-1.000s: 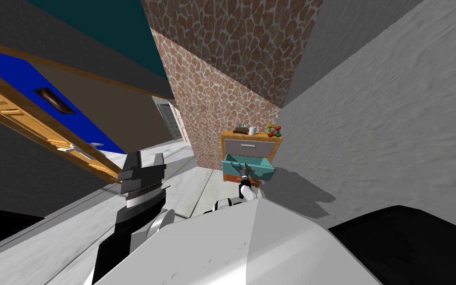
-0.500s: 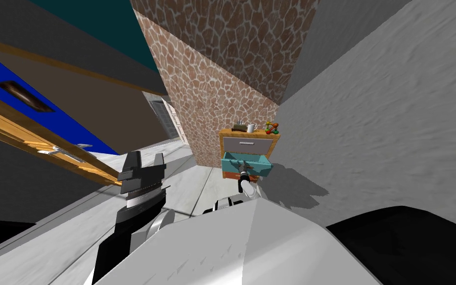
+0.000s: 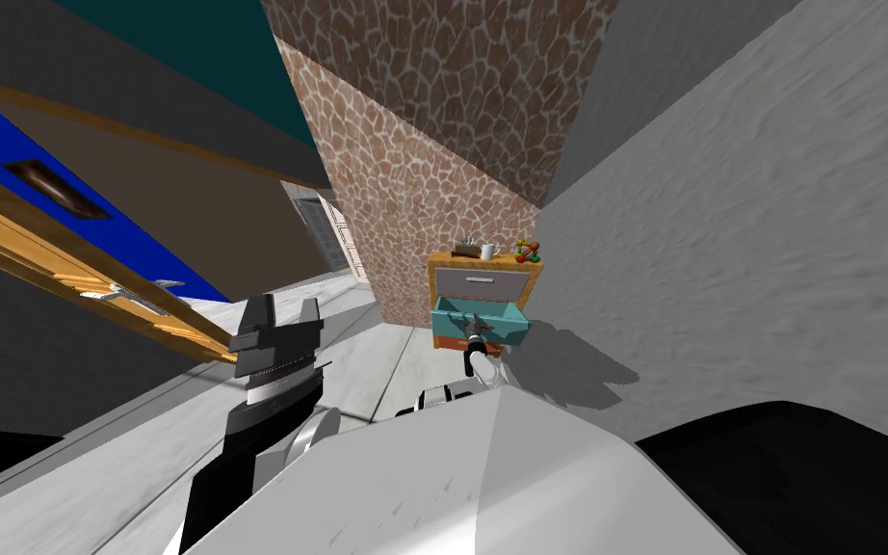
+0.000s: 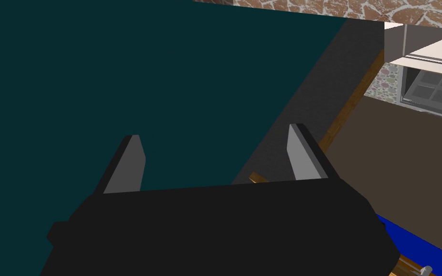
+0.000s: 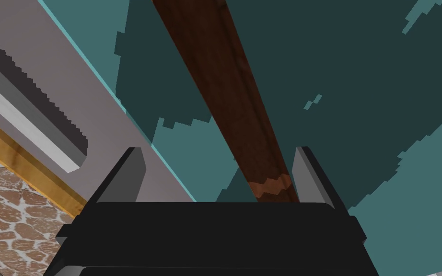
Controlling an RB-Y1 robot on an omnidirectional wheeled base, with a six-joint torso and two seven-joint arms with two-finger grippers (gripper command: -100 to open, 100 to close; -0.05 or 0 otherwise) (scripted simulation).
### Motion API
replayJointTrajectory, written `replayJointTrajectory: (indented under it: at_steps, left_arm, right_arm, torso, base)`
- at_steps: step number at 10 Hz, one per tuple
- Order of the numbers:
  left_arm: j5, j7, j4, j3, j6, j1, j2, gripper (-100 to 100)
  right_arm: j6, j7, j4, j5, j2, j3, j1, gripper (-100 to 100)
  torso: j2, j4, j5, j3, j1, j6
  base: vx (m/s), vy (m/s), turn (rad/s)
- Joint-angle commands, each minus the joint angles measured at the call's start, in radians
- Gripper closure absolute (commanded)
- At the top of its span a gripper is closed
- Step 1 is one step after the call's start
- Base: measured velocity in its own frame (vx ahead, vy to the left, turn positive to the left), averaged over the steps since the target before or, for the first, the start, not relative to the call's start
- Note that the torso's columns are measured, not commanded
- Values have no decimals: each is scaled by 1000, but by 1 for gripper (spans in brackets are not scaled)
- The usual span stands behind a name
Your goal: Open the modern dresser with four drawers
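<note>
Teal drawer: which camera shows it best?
Head view: the whole teal drawer, pulled out of the dresser. The right wrist view gives a close patch of its front and brown handle between the open fingers of the right end effector. The left wrist camera faces elsewhere.

Your left gripper (image 4: 215, 134) holds its two fingers (image 4: 126, 167) spread wide apart, set against a flat dark teal surface (image 4: 119, 62). Alongside the teal runs a dark grey band (image 4: 311, 110), then a thin wooden strip (image 4: 354, 98) edging a flat brown panel (image 4: 397, 153). A blue patch (image 4: 421, 249) sits close to the gripper's body. Beyond the brown panel you see a white paned frame (image 4: 431, 86) next to a stone-patterned wall (image 4: 359, 7).
</note>
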Motion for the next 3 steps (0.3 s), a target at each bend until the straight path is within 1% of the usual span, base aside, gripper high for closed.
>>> replayJointTrajectory:
  at_steps: [1, 3]
  left_arm:
    - [0, 0, 0, 0, 0, 0, 0, 0]
    - [0, 0, 0, 0, 0, 0, 0, 0]
  right_arm:
    - [-1, 0, 3, -1, 0, 1, 3, 0]
    - [-3, 1, 7, -2, 1, 2, 6, 0]
  torso:
    - [-2, -2, -1, -1, -1, 0]
    - [-5, -4, -2, -3, -2, 0]
  base:
    - [0, 0, 0]
    - [0, 0, 0]
